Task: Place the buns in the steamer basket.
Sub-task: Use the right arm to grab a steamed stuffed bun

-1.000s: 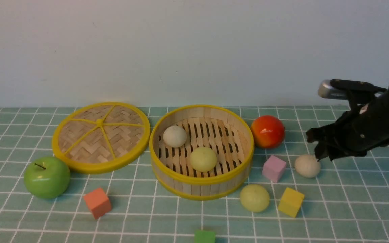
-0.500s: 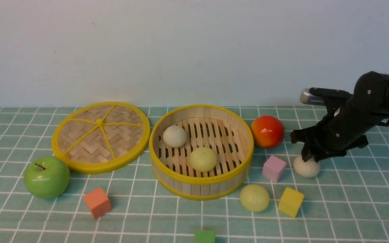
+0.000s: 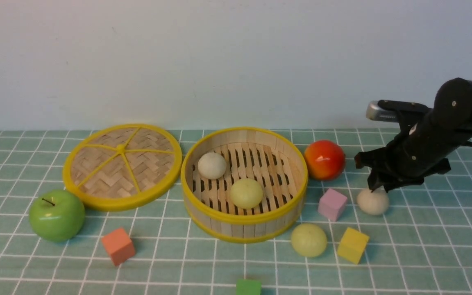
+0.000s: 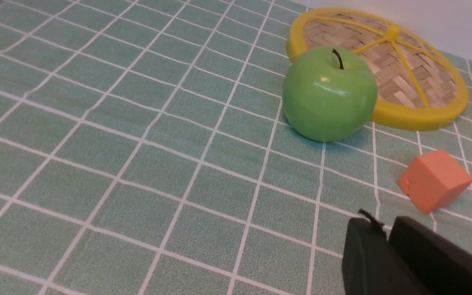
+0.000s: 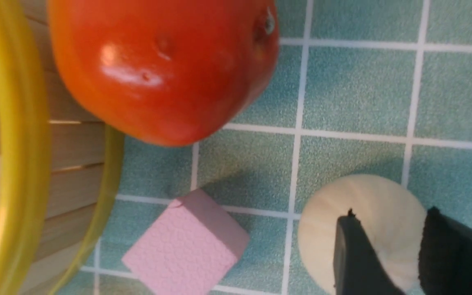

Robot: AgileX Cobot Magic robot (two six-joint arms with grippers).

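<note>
The steamer basket [image 3: 244, 229] stands mid-table with one off-white bun [image 3: 212, 165] and one yellow-green bun [image 3: 246, 193] on its slatted floor. A second yellow-green bun [image 3: 309, 240] lies on the cloth in front of the basket's right side. Another off-white bun [image 3: 373, 202] lies further right. My right gripper [image 3: 378, 187] hangs open just over that off-white bun [image 5: 367, 196]; in the right wrist view the right gripper [image 5: 389, 215] shows the bun between and beneath its fingers. My left gripper [image 4: 385, 225] is shut and empty, low over the cloth near an orange cube [image 4: 434, 180].
The woven lid [image 3: 122, 166] lies left of the basket, with a green apple [image 3: 57, 214] in front of it. A red-orange fruit [image 3: 325, 159] sits right of the basket. A pink cube [image 3: 332, 204], a yellow cube [image 3: 352, 245] and a green cube [image 3: 248, 287] lie around the loose buns.
My right arm swung left until its fingers came over the off-white bun, and came lower. The buns have stayed where they were.
</note>
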